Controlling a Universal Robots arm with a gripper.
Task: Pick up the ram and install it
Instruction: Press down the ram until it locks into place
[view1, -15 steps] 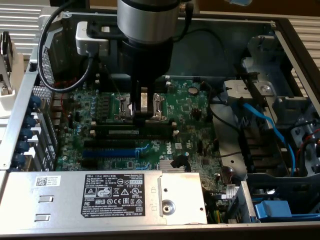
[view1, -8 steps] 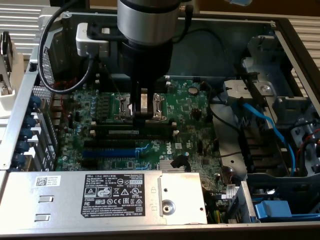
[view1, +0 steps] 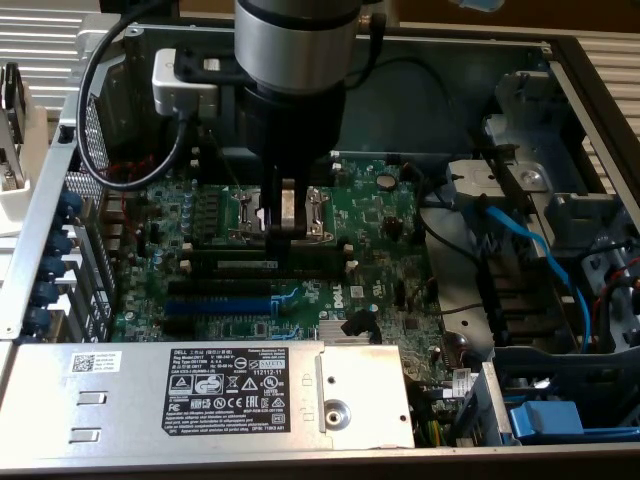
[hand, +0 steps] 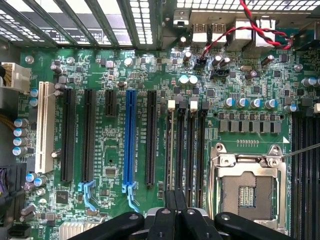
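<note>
In the exterior view, in front of the processor socket (view1: 318, 212) lies the blue slot (view1: 218, 304), nearer to the grey power box (view1: 200, 385), with black slots beside it. Between that blue slot and the socket, the ram (view1: 255, 264) stands on its edge along one of the long black memory slots (hand: 182, 145), its white label visible. I judge it is already placed in the slot, because it runs straight and level with the slot. The gripper (view1: 287, 230) hangs straight down over the socket, at its edge toward the ram, with its fingers pressed together and nothing between them. The tips are just beside the top edge of the ram, and I cannot tell if they touch it. A closed hand here probably serves to push the stick down. Around the arm there is free room above the board. To the right of the socket, the blue cable (view1: 530, 250) and the metal cage (view1: 560, 215) stay well apart from it.
</note>
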